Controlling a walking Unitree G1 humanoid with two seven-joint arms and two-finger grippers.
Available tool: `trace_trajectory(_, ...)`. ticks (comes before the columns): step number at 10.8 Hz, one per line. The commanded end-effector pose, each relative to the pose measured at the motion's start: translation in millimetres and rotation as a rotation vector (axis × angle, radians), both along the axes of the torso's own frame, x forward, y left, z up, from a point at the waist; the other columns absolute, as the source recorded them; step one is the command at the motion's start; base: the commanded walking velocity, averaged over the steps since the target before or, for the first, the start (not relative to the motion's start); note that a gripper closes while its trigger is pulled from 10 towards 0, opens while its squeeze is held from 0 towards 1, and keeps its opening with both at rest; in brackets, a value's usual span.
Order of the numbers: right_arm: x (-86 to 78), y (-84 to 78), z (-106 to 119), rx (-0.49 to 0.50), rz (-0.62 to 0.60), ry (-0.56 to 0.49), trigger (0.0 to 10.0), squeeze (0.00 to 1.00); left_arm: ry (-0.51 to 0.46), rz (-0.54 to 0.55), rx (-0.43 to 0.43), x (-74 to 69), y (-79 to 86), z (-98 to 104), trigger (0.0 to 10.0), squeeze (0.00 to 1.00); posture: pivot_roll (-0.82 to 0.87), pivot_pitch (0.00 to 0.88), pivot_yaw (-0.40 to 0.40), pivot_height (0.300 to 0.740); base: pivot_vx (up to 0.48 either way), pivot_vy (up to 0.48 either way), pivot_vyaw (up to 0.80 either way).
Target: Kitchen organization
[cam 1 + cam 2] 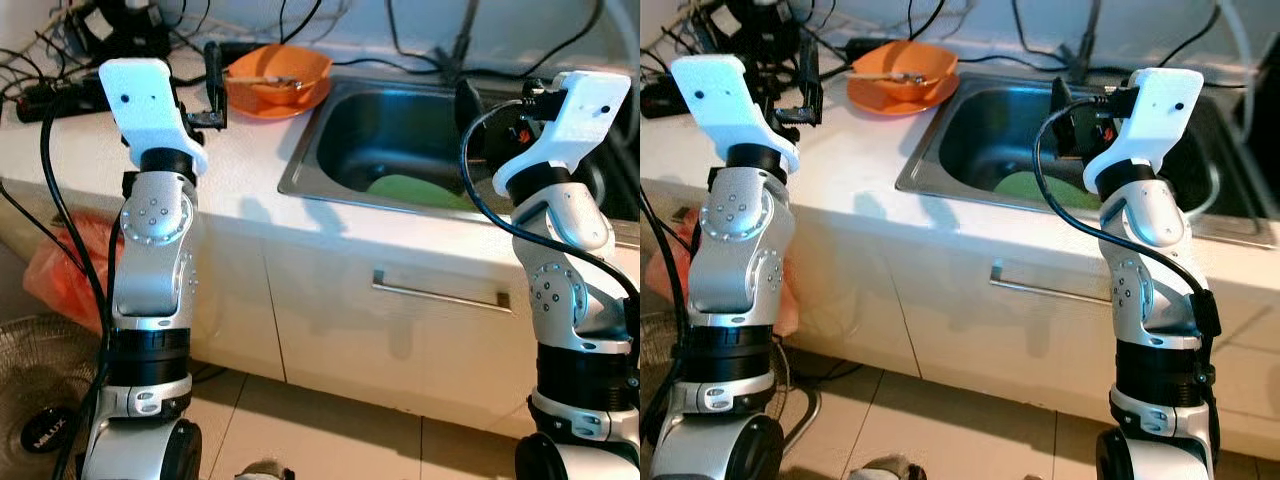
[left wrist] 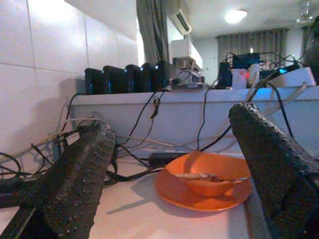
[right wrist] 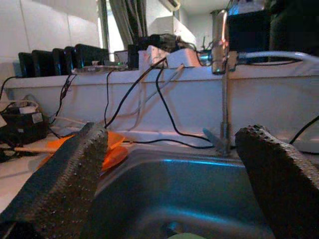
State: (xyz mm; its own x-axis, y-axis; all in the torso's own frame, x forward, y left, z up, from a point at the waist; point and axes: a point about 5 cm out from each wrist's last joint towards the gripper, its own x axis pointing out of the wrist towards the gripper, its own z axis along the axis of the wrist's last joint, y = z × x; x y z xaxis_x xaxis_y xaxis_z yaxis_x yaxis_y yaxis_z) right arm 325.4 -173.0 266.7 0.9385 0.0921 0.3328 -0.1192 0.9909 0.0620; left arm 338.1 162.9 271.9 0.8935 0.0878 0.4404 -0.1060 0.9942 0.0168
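Sink: green plate inside | orange bowl: utensil inside

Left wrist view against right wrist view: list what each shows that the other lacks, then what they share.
Left wrist view alone: the orange bowl sitting on its orange plate on the white counter, seen between the open left gripper fingers, with something pale lying in the bowl.

Right wrist view alone: the steel sink basin and the faucet behind it, framed by the open right gripper.

Both share: the tiled wall, the ledge with black chargers and trailing cables, and the orange dishware.
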Motion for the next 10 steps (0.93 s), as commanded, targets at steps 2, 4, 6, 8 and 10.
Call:
trace_trajectory(2, -0.5, 0.8, 2.3, 0.004, 0.005, -0.006, 10.0, 0.0, 0.019, 0.019, -0.006, 2.0, 2.7, -1.1, 10.0, 0.0, 0.04, 0.068, 0.032, 0.74, 0.0, 0.48, 0.0)
trace_trajectory(4, -0.6, 0.3, 2.3, 0.004, 0.001, -0.006, 10.0, 0.0, 0.022, 0.021, 0.003, 0.5, 1.6, -2.1, 10.0, 0.0, 0.04, 0.07, 0.033, 0.74, 0.0, 0.48, 0.0)
trace_trajectory(6, -0.8, 0.1, 1.7, 0.006, -0.001, -0.005, 10.0, 0.0, 0.001, -0.001, 0.036, -1.7, -2.5, 0.3, 10.0, 0.0, 0.04, 0.072, 0.034, 0.74, 0.0, 0.0, 0.0)
trace_trajectory(8, -0.8, 0.1, 1.7, 0.005, -0.004, -0.006, 10.0, 0.0, -0.004, -0.036, 0.035, -3.0, -4.0, 2.3, 10.0, 0.0, 0.04, 0.072, 0.035, 0.74, 0.137, 0.0, 0.0)
trace_trajectory(10, -0.5, 0.2, 2.2, 0.003, -0.006, -0.011, 10.0, 0.0, -0.003, -0.033, 0.053, -3.4, -3.4, 2.2, 10.0, 0.0, 0.04, 0.07, 0.034, 0.74, 0.48, 0.0, 0.0)
